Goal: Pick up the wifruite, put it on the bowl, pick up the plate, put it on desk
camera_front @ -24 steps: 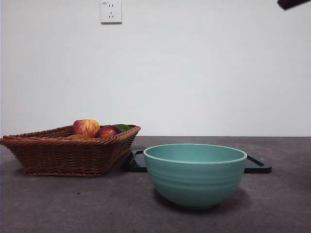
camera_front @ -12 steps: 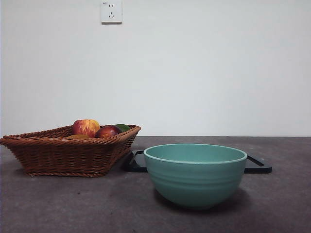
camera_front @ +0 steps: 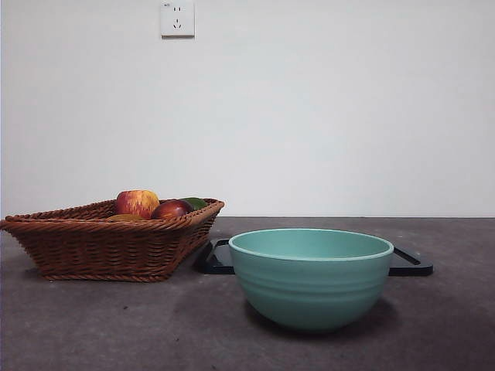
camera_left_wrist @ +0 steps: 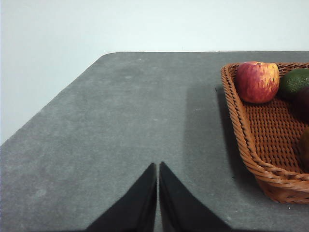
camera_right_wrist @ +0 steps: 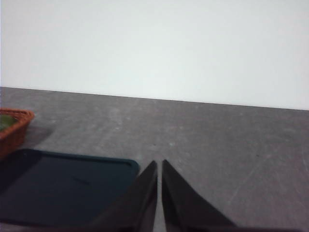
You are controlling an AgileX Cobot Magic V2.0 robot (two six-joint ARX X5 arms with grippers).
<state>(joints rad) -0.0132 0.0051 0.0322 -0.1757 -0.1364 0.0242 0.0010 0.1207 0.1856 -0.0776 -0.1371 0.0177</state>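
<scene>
Front view: teal bowl (camera_front: pixel 311 278) sits on the surface (camera_front: pixel 93 325), nothing visible above its rim from this low angle. Landmark is the bowl: a dark flat plate (camera_front: pixel 411 261) lies just behind it, edges sticking out on both sides; a wicker basket (camera_front: pixel 108 246) stands beside the bowl, its near corner close to the plate's edge. Basket holds a red-and-yellow apple (camera_front: pixel 137 203), a dark red fruit (camera_front: pixel 171 209), a green fruit (camera_front: pixel 195 202) and the wifruite (camera_front: pixel 124 218), of which only a dull orange-brown sliver shows above the basket rim next to the apple. No arm shows in the front view. Left hand (camera_left_wrist: pixel 158 166) hangs over bare surface beside the basket, well apart from the bowl, jaws clenched tip to tip, gripping nothing. Right hand (camera_right_wrist: pixel 159 164) hangs well above the surface, away from the plate's corner, jaws likewise pressed together and gripping nothing. Right wrist view catches only a corner of the basket past the plate.
</scene>
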